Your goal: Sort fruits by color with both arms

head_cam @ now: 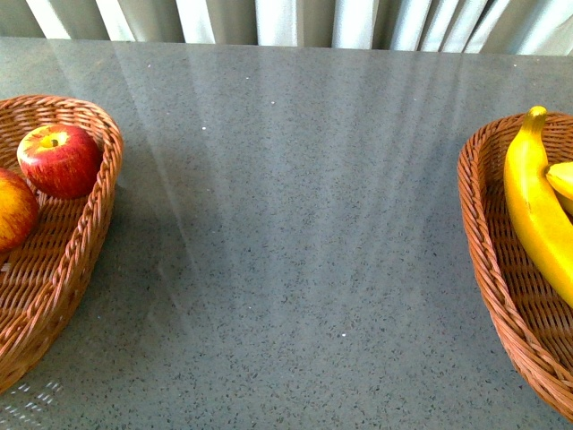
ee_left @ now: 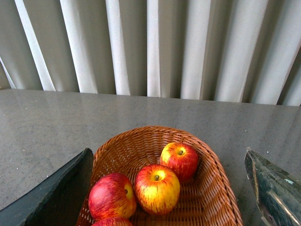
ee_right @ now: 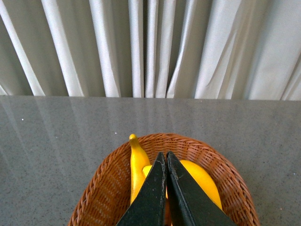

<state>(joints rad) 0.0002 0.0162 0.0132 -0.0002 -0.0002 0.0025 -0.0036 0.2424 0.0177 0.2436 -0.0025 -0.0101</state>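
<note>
In the left wicker basket (head_cam: 85, 215) lie the apples: the front view shows a deep red apple (head_cam: 59, 159) with a yellow stem hollow and, at the picture's edge, part of a red-yellow streaked apple (head_cam: 15, 208), while the left wrist view finds at least three and the top of a fourth. They look glossy, round and firm, so I judge they would slip under metal tips unless taken across the widest part, away from the stem hollow. The left tool (ee_left: 169, 197) stands wide open above that basket and holds nothing. Between the baskets the grey speckled worktop (head_cam: 295, 233) is smooth and shiny with streaks of reflected light (a rolling apple would probably travel on it). In the right wicker basket (head_cam: 488, 224) lies a long curved banana (head_cam: 533, 206) with another yellow fruit just beside it; a banana is likely lighter and softer, bruising under a hard pinch, so mid-length across its narrow side seems the best hold. The right tool (ee_right: 165, 157) hangs over these bananas with its fingers pressed together, gripping nothing visible. Pale pleated curtains (head_cam: 295, 22) close off the room behind.
</note>
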